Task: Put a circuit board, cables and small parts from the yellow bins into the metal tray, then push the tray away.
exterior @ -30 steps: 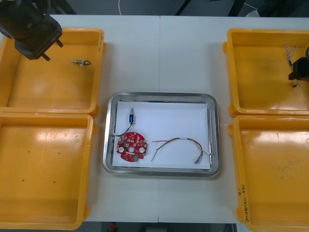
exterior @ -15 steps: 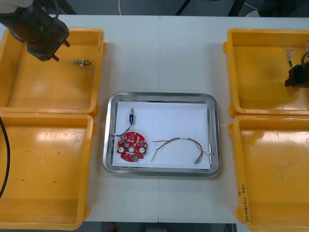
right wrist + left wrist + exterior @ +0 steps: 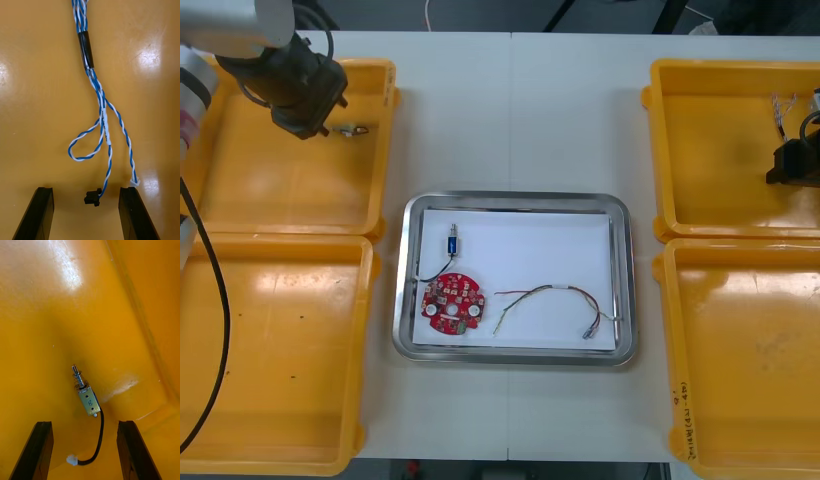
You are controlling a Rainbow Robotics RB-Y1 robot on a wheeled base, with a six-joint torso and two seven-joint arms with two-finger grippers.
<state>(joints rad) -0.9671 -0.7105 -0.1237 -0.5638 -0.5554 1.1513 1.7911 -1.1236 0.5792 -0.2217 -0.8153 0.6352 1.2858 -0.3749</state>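
left gripper (image 3: 317, 127) is over the far-left yellow bin (image 3: 383, 150), by its far right corner, just beside the small metal part (image 3: 348, 129) on the bin floor. In the left wrist view it's released: fingers (image 3: 43, 450) spread wide, nothing btwn them gripped. The part's silver body lies just ahead of the tips, lined up w/ the gap. Its black lead (image 3: 99, 435) curls back btwn the fingers to a white plug. No contact w/ either finger.

right gripper (image 3: 785, 165) is at the right edge of the front view, over the far-right yellow bin (image 3: 658, 150). The blue-and-white twisted cable (image 3: 783, 108) lies on that bin's floor just beyond it. In the right wrist view this gripper is also released, fingers (image 3: 43, 213) apart. The cable's black connector (image 3: 92, 197) sits in the gap, touching neither finger. A loop of cable and a white-tipped strand lie just ahead of the tips.

metal tray (image 3: 510, 200) is at bench (image 3: 510, 110) ctr btwn the bins, white inside. In it:
- red circuit board (image 3: 452, 302), near-left part
- second small metal part (image 3: 452, 242), just beyond the board, w/ a thin black wire running toward it
- red and yellow cable (image 3: 550, 298), to the board's right, apart from it

near-left yellow bin (image 3: 370, 330) and near-right yellow bin (image 3: 665, 340) flank the tray's near side.
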